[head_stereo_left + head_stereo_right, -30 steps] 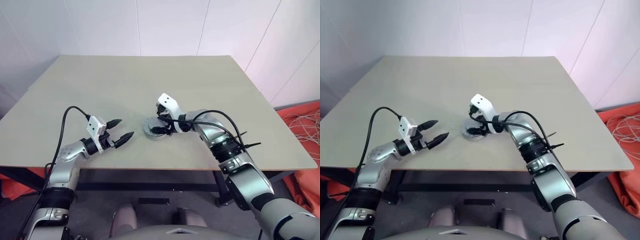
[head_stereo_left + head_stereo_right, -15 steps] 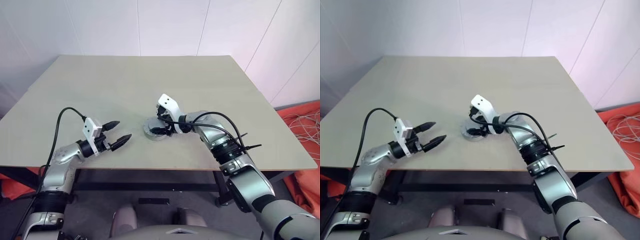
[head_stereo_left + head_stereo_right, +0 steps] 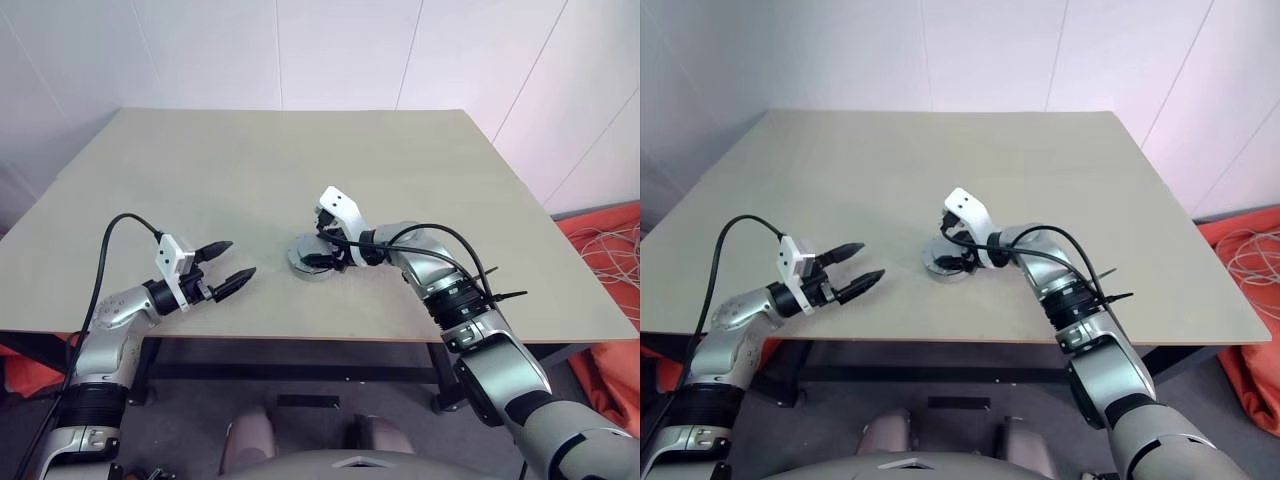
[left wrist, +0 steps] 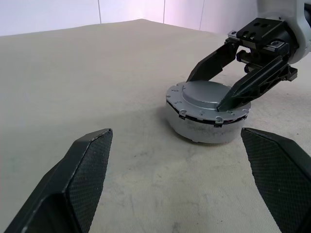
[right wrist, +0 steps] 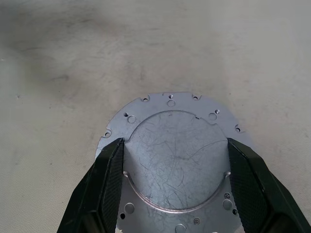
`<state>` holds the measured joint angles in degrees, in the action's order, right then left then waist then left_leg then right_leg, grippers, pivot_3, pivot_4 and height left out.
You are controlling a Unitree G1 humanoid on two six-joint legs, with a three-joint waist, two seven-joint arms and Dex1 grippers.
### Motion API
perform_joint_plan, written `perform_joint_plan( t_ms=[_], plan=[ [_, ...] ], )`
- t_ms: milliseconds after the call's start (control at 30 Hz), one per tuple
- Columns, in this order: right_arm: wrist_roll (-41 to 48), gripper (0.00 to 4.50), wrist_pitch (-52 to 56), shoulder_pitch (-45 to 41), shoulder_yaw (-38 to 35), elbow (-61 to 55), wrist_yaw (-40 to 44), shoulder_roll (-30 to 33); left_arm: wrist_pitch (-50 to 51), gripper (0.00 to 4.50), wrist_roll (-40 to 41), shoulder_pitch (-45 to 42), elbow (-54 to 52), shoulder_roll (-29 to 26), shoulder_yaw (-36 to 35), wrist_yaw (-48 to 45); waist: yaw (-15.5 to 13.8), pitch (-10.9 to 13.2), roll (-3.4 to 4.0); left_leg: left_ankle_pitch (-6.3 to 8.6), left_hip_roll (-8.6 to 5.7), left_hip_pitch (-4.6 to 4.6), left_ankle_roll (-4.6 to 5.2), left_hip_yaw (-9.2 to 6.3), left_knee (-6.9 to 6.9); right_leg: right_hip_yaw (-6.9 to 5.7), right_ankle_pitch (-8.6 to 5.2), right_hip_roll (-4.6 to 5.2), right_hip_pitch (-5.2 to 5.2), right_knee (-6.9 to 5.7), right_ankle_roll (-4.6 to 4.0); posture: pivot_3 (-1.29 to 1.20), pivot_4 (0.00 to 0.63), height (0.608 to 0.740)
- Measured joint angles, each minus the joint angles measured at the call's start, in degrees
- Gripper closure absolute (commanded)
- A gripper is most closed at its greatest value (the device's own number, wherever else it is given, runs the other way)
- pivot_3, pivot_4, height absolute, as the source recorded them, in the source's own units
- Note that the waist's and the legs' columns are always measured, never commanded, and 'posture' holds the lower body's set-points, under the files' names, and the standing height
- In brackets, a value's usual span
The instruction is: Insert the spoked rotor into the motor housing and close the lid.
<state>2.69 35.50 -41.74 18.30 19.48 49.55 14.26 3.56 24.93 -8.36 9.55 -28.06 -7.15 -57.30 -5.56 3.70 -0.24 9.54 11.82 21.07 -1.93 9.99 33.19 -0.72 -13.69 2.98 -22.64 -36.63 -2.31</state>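
I'm looking down from the head cam at a plain beige table [image 3: 300, 170] against white walls. One round assembly sits near the middle-front of it: the motor housing [image 4: 206, 130], w/ the lid [image 4: 208, 96] lying flat on top. The lid is a grey metal disc, raised round centre, small holes and tabs around its rim. It looks seated level on the housing, no tilt I can make out. The spoked rotor isn't lying loose anywhere on the table, so my guess is it's already inside, under the lid; can't confirm that.

My right gripper [image 3: 318, 250] reaches in over the assembly, pointing down and toward my left. Its two black fingers [image 5: 104, 184] are spread fairly wide, one on each side of the lid's raised centre, tips at or just on the lid's flat rim. It's not lifting anything.

My left gripper [image 3: 226, 264] hangs over the table's front-left part, well apart from the assembly, fingers spread wide, nothing btwn them.

Progress, as I judge it: nearly done. Left to do: confirm the lid is fully pressed home, then pull the right arm clear.
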Motion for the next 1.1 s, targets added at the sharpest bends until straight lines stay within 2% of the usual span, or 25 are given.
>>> perform_joint_plan(
  t_ms=[900, 1100],
  plan=[
    [-0.8, 1.37, -1.9, 0.4, 1.9, -0.1, -0.3, 1.2, 0.0, 0.0, 0.0, 0.0, -0.4, 0.1, 0.1, 0.0, -0.1, 0.0, 0.0, 0.0, -0.01, -0.03, 0.0, 0.0, -0.01, 0.0, -0.03, 0.01, 0.05, 0.01, 0.06, 0.0, 0.0, 0.74],
    [-0.8, 1.37, -1.6, -0.3, 2.5, 1.4, -0.3, 1.1, 0.0, 0.0, -0.1, -0.2, -0.4, 0.2, 0.2, 0.1, -0.1, 0.0, -0.02, 0.0, -0.02, -0.28, 0.0, 0.0, -0.01, 0.01, -0.04, 0.02, 0.25, 0.02, 0.07, 0.0, 0.0, 0.74]
  ],
)
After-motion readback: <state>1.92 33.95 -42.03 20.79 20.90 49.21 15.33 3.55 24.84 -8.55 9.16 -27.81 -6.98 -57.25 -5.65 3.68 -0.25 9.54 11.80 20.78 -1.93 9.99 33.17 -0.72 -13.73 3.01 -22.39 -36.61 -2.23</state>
